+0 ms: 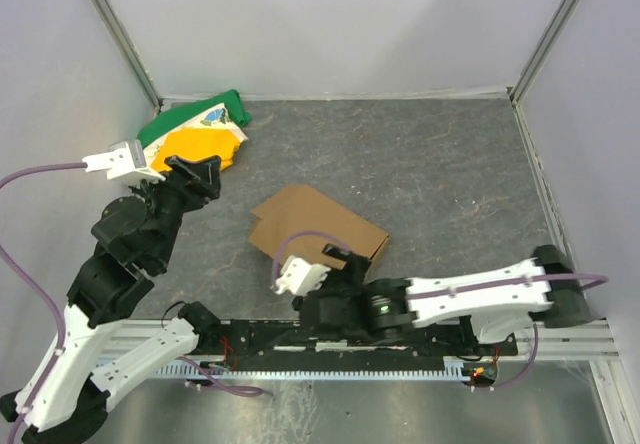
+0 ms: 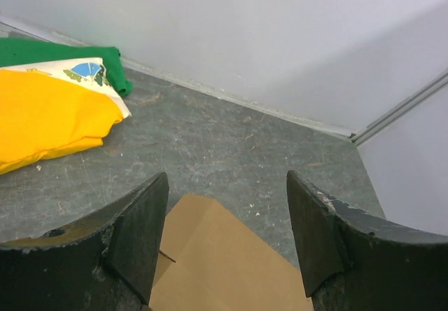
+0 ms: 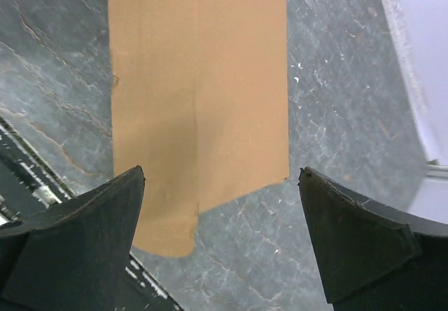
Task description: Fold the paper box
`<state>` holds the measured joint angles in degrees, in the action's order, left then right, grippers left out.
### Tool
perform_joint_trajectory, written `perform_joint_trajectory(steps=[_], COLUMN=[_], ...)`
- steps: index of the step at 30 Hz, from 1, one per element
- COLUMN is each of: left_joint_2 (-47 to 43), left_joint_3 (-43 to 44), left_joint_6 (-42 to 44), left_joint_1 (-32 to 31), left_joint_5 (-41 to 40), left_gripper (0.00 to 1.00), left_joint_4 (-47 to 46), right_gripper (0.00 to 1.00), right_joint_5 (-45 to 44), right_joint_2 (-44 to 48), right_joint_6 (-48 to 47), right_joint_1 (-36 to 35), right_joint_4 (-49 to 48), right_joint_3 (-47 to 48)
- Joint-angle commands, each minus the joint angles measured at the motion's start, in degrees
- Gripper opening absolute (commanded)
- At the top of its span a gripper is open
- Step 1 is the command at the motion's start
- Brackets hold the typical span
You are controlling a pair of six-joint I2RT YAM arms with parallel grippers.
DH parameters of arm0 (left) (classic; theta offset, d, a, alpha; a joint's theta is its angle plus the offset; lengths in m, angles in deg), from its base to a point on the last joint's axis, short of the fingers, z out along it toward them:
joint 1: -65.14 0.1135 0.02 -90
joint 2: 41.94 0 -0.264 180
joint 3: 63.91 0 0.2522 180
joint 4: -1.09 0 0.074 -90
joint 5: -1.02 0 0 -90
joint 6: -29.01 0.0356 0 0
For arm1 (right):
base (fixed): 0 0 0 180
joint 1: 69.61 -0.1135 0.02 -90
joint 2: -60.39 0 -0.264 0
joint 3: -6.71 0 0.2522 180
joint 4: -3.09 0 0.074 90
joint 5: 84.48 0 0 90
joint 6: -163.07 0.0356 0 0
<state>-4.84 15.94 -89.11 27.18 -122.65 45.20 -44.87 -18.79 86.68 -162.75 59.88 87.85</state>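
1. At mid-table (image 1: 450,184), the box (image 1: 318,226) lies flat, well apart from the cloth (image 1: 195,136) in the far-left corner.
2. Left gripper (image 2: 227,185) hangs between cloth and box, jaws released, holding nothing.
3. Right gripper (image 3: 220,178) hovers over the box's near edge, jaws spread wide, grasping nothing.

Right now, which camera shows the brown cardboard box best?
The top external view: nearly the whole paper box shows, lying flat. The right wrist sees only one end up close; the left wrist, just a corner.
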Motion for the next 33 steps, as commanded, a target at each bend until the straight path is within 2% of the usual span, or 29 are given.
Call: perform_joint_trajectory(steps=[1,5,10,17,20,26,29,32,33], left_joint_2=[-0.24,-1.48,-1.97,-1.66,-1.81,-1.68,-1.47,-1.34,-1.29], left_joint_3=[-0.38,-2.85,-3.93,-5.27,-5.89,-6.73,-6.97,-7.32,-7.44], left_joint_6=[1.38,0.72,0.78,0.7,0.52,0.28,0.34,0.5,0.58], left_joint_1=[0.18,0.16,0.16,0.14,0.16,0.12,0.17,0.15,0.16], left_joint_5=[3.71,4.89,4.97,5.66,5.92,6.49,6.99,6.99,7.02], left_gripper=[0.75,0.75,0.75,0.75,0.75,0.75,0.75,0.75,0.76], left_joint_4=[3.71,4.06,4.02,3.35,3.32,3.14,3.14,3.15,3.18], right_gripper=[1.0,1.0,1.0,1.0,1.0,1.0,0.92,0.67,0.62], right_joint_5=[-7.16,-6.68,-6.4,-9.37,-12.44,-24.14,-24.79,-24.71,-24.41], right_joint_2=[-8.53,-12.9,-14.05,-20.2,-22.62,-26.29,-25.55,-23.1,-21.56], right_joint_6=[-6.11,-4.24,-1.98,0.02,0.81,5.17,7.48,9.38,9.45], right_joint_1=[-2.31,-3.65,-4.37,-5.11,-6.14,-5.38,-3.09,-0.16,0.53], right_joint_4=[-5.45,-6.66,-7.32,-3.63,-2.49,1.02,2.54,3.68,3.38], right_joint_3=[2.65,2.47,2.17,5.29,6.42,7.51,7.44,6.49,6.01])
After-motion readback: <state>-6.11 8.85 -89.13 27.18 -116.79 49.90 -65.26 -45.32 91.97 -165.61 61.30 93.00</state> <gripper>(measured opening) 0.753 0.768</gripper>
